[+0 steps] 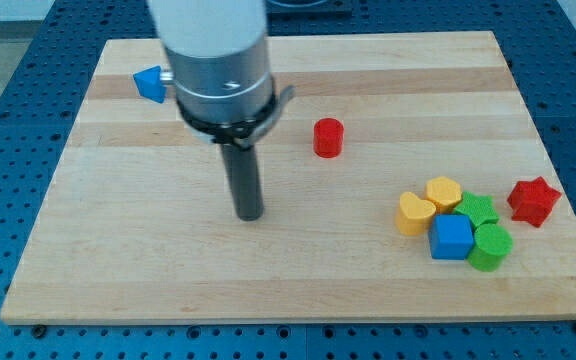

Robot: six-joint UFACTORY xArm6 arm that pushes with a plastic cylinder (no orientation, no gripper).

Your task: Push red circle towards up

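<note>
The red circle (328, 137) stands on the wooden board (148, 260), right of the middle and in the upper half. My tip (251, 215) rests on the board to the lower left of the red circle, clearly apart from it. The rod rises from the tip into the grey arm body at the view's top.
A blue block (150, 83) lies at the upper left, beside the arm. At the lower right sits a cluster: two yellow blocks (415, 213) (444, 192), a blue cube (452, 237), two green blocks (489, 246) (479, 209). A red star (534, 200) lies near the right edge.
</note>
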